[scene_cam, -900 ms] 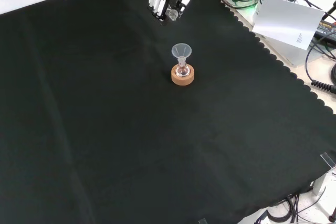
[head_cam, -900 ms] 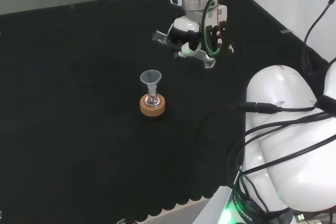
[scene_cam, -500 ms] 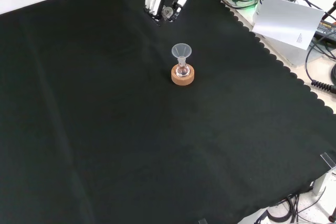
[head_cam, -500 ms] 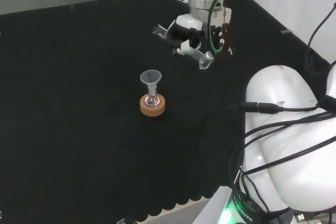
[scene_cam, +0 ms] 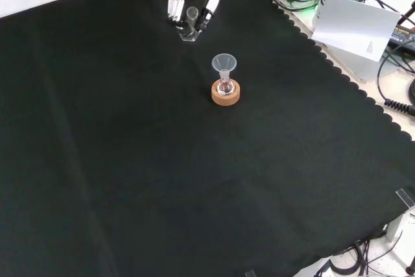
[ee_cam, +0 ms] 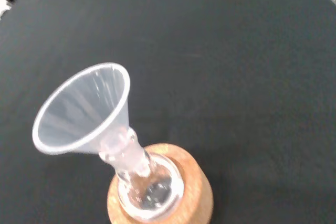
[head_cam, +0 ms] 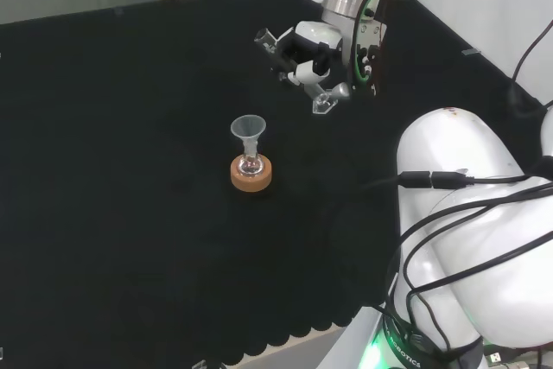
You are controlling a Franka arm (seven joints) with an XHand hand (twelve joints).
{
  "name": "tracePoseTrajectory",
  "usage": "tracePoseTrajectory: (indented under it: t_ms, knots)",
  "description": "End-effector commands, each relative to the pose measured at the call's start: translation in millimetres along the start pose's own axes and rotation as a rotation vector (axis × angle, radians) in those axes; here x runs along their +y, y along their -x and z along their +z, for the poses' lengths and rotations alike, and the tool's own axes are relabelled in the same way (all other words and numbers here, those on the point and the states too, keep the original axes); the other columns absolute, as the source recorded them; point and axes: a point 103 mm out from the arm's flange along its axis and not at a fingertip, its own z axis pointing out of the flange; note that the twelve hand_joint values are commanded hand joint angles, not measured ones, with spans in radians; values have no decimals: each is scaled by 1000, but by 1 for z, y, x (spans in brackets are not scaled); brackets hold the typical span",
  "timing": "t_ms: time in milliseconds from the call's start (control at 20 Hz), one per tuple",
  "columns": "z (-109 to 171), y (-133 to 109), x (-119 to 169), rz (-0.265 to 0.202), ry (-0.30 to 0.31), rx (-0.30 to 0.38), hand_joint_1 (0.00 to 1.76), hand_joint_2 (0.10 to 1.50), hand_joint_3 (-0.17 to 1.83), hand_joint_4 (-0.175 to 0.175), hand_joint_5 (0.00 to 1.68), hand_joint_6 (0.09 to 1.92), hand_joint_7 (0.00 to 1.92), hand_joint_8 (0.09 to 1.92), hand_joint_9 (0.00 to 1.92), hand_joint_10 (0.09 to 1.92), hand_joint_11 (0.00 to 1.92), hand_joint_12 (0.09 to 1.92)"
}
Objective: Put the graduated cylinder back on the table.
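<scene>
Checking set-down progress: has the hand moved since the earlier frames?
Yes. In the front view the hand, holding the graduated cylinder, has shifted left, away from the funnel above the cork ring.

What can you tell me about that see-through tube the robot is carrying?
The clear graduated cylinder looks like glass or plastic, a slim tube with a wider flat foot. It is tilted, open mouth up and to the head view's left, foot lower right. The black and white hand has its fingers curled round its middle, above the black cloth.

Matt black cloth (scene_cam: 130, 160), clear glossy funnel (ee_cam: 84, 111), glass flask (ee_cam: 149, 187), cork ring (scene_cam: 225, 94)
</scene>
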Motion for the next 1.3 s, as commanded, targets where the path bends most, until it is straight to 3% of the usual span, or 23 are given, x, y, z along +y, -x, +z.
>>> tracePoseTrajectory:
  t_ms: [50,400,800,1300]
  knots:
    - [20,12,44,-104,33,148,1344,1180,-5,1,937,916,852,1246,1148,487,996,873]
    - [40,26,77,-152,51,252,1344,1180,-4,0,936,917,851,1247,1146,488,993,874]
    - [49,41,108,-193,115,346,1344,1180,-4,-2,936,919,851,1247,1145,490,990,877]
    - [65,54,129,-203,152,440,1343,1180,-4,-4,936,920,851,1246,1142,491,987,880]
